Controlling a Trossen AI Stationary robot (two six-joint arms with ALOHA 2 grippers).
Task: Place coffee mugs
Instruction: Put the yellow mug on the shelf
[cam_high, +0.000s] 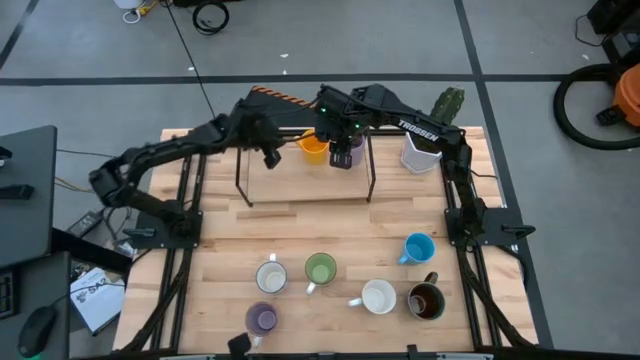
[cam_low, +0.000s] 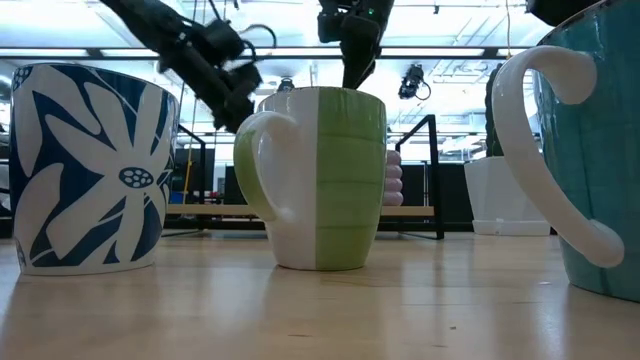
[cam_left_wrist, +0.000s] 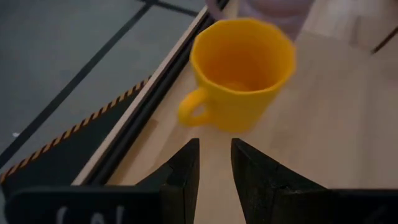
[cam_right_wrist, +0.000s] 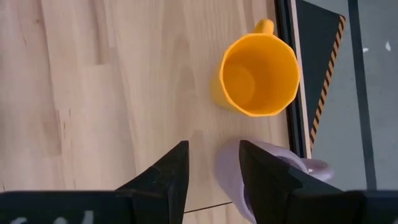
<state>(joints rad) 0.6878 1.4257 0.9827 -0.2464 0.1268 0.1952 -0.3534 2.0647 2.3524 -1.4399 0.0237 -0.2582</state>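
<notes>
Pale wooden table (cam_high: 330, 225) on a grey floor, with a black rack (cam_high: 243, 185) at its far end. The right claw (cam_right_wrist: 213, 149) hangs over that end with its jaws spread and released. One finger (cam_right_wrist: 273, 180) covers most of the lavender mug (cam_right_wrist: 227, 168); a strip of its wall shows in the gap, and I cannot tell if metal touches it. From above, the claw hides this mug only in part. At table height only a sliver shows behind the green mug (cam_low: 320, 180).

Just beside this claw stands the orange mug (cam_right_wrist: 260, 74), upright and empty, handle toward the table edge. The left claw (cam_left_wrist: 214, 146) points at it from the other side, jaws narrowly parted around nothing, and well short of the mug.

Beyond the right claw, away from the orange mug, stands a white cactus pot (cam_high: 422, 150).

Well apart, at the near end, six mugs stand upright: blue (cam_high: 419, 248), brown (cam_high: 426, 300), white (cam_high: 378, 296), green, blue-flowered white (cam_high: 271, 275) and a second lavender mug (cam_high: 261, 318). The brown one's inside is dark, its contents unclear; the others look empty. At table height the white mug, teal outside, is cut off at the edge.
</notes>
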